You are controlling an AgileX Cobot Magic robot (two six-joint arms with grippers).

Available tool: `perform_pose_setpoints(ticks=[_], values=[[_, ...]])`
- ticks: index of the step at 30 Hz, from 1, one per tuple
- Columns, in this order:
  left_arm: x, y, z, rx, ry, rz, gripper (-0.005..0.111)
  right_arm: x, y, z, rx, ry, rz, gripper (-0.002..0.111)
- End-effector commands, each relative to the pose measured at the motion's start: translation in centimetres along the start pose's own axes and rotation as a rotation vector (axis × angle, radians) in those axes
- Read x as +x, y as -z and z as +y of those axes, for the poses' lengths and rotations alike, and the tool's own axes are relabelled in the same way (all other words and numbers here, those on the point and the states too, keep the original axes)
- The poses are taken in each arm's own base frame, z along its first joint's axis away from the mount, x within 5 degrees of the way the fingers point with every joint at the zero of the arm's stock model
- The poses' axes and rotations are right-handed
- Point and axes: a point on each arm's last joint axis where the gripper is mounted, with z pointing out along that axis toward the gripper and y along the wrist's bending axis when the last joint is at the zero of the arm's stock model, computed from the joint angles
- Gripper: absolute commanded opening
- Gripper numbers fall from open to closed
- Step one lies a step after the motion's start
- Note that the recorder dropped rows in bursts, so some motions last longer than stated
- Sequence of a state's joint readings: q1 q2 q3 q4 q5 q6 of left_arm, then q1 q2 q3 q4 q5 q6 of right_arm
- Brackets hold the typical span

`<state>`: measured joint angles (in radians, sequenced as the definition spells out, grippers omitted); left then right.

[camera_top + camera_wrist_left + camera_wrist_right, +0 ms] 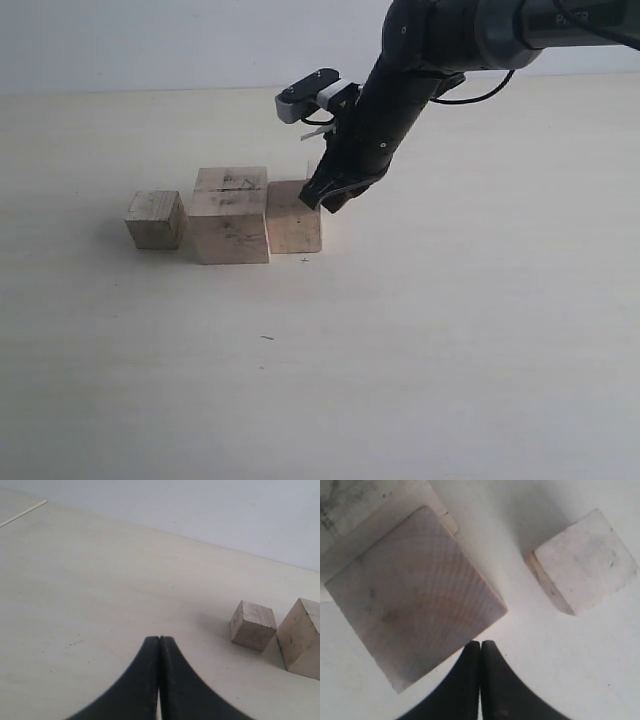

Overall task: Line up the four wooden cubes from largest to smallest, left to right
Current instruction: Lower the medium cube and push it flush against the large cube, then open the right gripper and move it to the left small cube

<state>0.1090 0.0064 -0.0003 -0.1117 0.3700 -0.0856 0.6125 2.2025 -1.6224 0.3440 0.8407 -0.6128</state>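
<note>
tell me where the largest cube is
Exterior view, left of centre: the largest cube sits between a smaller cube apart on its left and a mid-sized cube close on its right.

Right arm (400,95): slopes down from 1 o'clock | right gripper (330,197): jaws together | left gripper (159,639): jaws together (wrist view only)

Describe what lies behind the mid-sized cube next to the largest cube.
The shut right tool sits at the cube's back corner, and its arm covers the table there in the exterior view. The right wrist view shows a smaller cube lying apart from it.
</note>
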Motion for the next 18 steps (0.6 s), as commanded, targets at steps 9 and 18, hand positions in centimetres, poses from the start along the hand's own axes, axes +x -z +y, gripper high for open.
perform_pose_setpoints(ticks=[9,18], values=[[0.0,0.0,0.0,0.003,-0.002,-0.009,0.000,0.0,4.5,-0.8,0.191,-0.021,0.029,0.000],[0.0,0.0,0.0,0.003,-0.002,-0.009,0.000,-2.1,8.3,0.9,0.129,-0.103,-0.210,0.000]])
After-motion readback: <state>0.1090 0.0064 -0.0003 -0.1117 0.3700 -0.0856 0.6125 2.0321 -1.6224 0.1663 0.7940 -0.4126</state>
